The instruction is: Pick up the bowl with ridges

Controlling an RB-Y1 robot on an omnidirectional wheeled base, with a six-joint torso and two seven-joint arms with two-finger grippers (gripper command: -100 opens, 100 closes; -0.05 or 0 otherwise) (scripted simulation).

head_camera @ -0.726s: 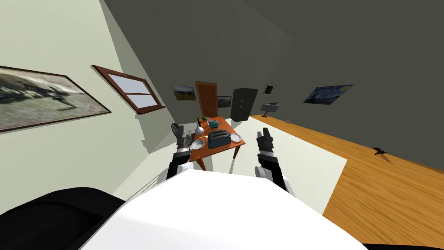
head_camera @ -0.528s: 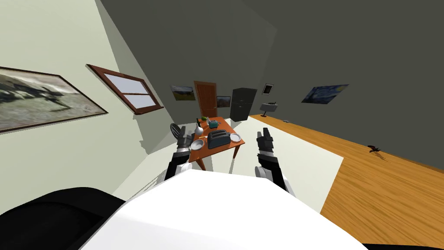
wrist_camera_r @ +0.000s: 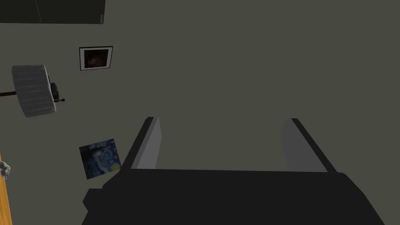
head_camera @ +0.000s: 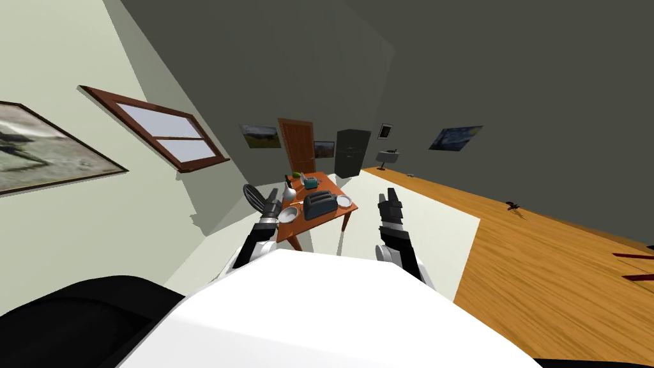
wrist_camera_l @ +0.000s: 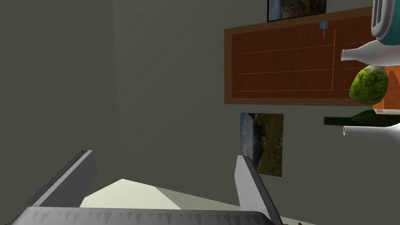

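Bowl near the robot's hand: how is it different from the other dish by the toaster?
The bowl sits at the table's near corner beside the left gripper; the dish lies on the toaster's other side. The bowl looks greyer inside, the dish whiter. Both are round and pale.

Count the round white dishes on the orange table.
2: left dish by the left gripper, right dish right of the toaster. More may hide behind it.

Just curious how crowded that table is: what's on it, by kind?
Dishes: 2
Dark toaster: 1
Teal appliance: 1
White vases: 2
Green bottle: 1
Lettuce: 1
Total: 8 that I can make out
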